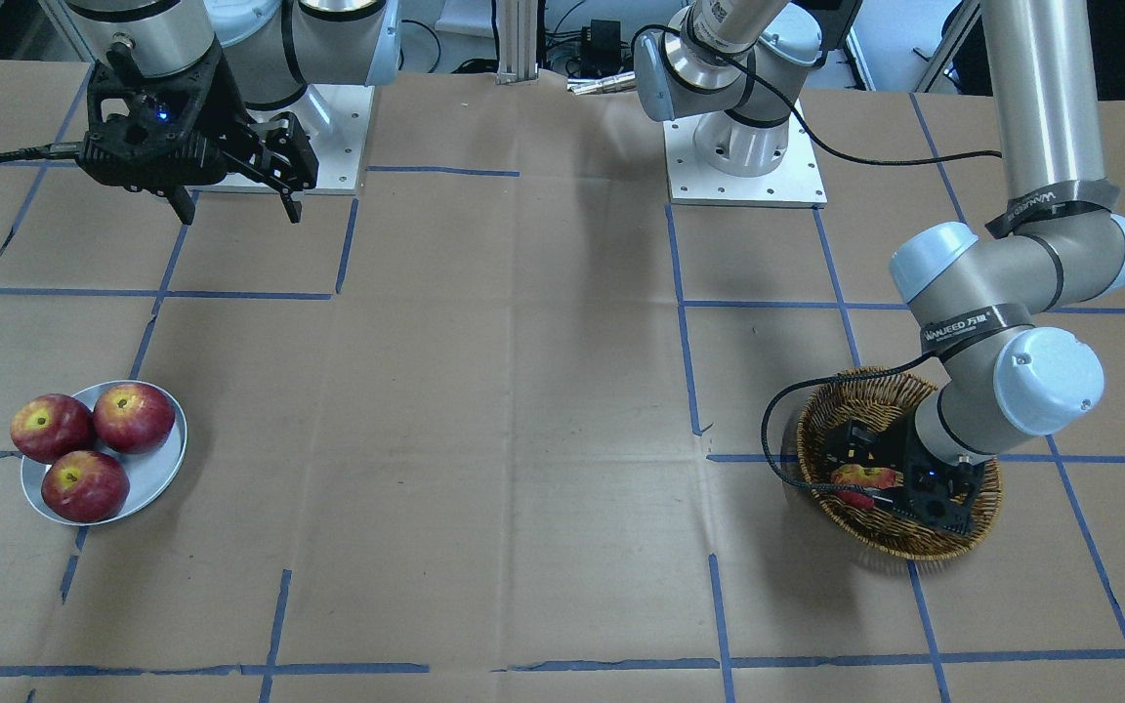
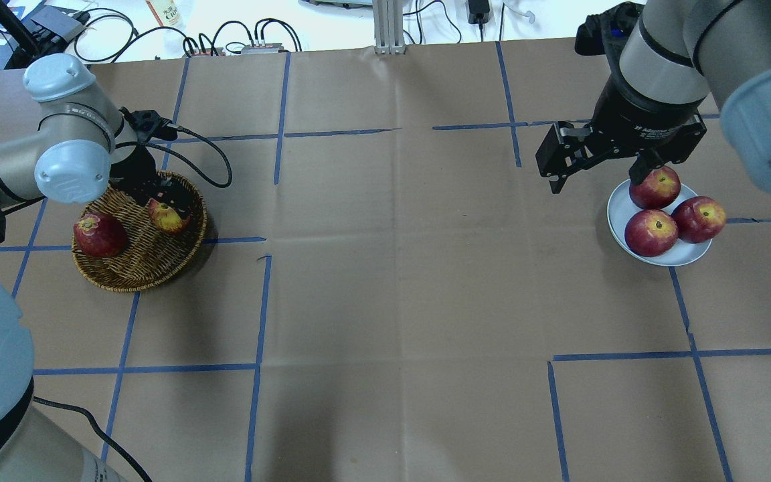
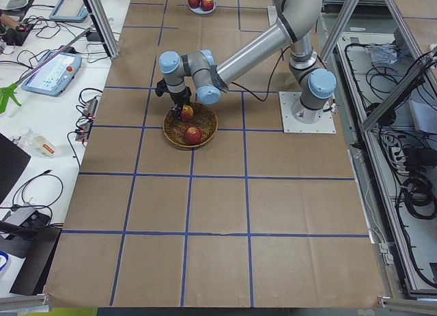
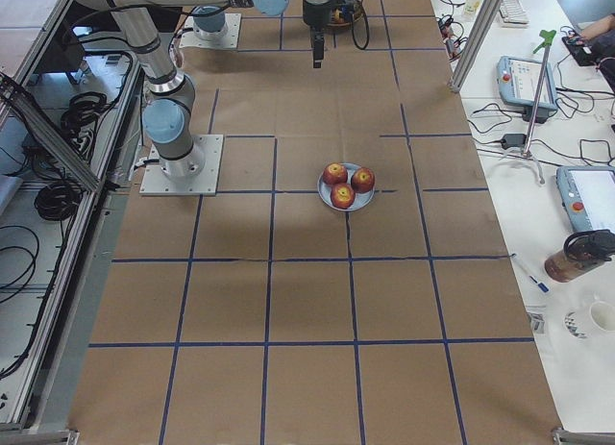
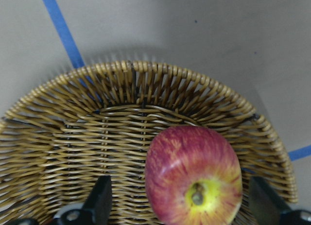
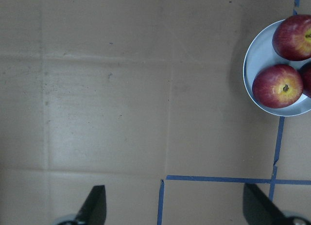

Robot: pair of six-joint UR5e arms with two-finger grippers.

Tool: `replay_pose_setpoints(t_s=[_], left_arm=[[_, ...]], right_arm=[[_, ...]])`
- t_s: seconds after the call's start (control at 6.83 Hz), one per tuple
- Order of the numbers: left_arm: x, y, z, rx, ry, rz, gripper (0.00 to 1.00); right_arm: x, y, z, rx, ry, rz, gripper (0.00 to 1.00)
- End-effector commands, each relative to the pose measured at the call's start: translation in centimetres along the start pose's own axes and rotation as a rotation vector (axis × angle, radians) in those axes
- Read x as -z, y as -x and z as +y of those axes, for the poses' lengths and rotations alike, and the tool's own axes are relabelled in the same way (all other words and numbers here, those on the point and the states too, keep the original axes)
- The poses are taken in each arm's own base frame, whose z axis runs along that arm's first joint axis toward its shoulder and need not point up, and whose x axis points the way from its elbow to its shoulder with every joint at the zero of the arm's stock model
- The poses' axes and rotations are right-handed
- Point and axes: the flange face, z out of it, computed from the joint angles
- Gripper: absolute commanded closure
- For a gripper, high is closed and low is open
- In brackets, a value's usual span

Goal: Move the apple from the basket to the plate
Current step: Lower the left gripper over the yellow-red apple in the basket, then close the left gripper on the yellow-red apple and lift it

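The apple (image 5: 194, 181), streaky orange-red with a yellow patch around its stem, lies in the woven wicker basket (image 2: 138, 268) at the table's left. My left gripper (image 2: 161, 207) is down in the basket, open, with one finger (image 5: 102, 198) on each side of the apple and a gap showing to each. My right gripper (image 2: 596, 184) is open and empty, held high beside the pale grey-blue plate (image 2: 687, 253). The plate holds three darker red apples.
A second, deep-red apple (image 2: 99, 235) lies in the basket's near left part. The left arm's black cable (image 2: 215, 161) loops over the table beside the basket. Blue tape lines cross the brown paper table cover.
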Motion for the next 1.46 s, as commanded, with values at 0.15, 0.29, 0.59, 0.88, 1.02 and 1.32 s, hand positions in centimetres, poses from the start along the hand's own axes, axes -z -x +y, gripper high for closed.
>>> replay_pose_setpoints(t_s=[0.15,0.29,0.59,0.88,1.02,1.32], left_arm=[[-1.8,0.3,-0.4,-0.004,-0.001,0.002,0.21],[-1.8,0.2,-0.5,-0.006,-0.001,0.001,0.28],[-0.6,0.2,-0.7,-0.007,-0.020,-0.011,0.45],[5.2,-1.1,-0.4,0.014,-0.084,-0.066,0.45],[8.2,-3.1,0.5,0.044,-0.083,-0.063,0.45],[10.6,-12.8,-1.5,0.118,-0.107,-0.075,0.45]], right_arm=[[0.0,0.0,0.0,0.000,0.000,0.001,0.00],[0.0,0.0,0.0,0.000,0.000,-0.001,0.00],[0.0,0.0,0.0,0.000,0.000,0.001,0.00],[0.0,0.0,0.0,0.000,0.000,-0.001,0.00],[0.0,0.0,0.0,0.000,0.000,0.001,0.00],[0.0,0.0,0.0,0.000,0.000,-0.001,0.00]])
